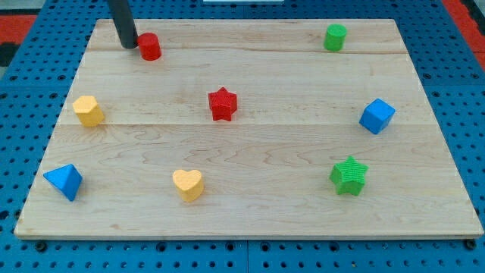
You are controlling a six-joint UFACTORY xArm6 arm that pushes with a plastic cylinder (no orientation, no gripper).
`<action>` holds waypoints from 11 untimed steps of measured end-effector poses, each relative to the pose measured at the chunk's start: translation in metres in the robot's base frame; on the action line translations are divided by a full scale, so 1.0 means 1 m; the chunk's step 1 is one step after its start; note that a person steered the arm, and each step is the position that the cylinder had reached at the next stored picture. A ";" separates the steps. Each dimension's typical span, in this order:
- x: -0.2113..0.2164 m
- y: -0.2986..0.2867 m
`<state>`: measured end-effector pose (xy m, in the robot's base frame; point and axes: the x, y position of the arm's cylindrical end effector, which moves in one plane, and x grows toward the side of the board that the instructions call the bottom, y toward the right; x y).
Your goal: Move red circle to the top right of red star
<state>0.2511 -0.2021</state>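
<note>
The red circle (150,46) is a short red cylinder near the view's top left of the wooden board (250,205). The red star (223,104) sits near the board's middle, below and to the right of the circle. My tip (129,45) stands just left of the red circle, touching or almost touching its left side.
A green cylinder (335,37) stands at the top right. A blue cube (377,116) is at the right edge. A green star (348,176) is at the lower right. A yellow heart (188,184), a blue pyramid-like block (64,181) and a yellow block (89,111) lie on the left half.
</note>
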 end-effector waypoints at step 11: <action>0.097 0.199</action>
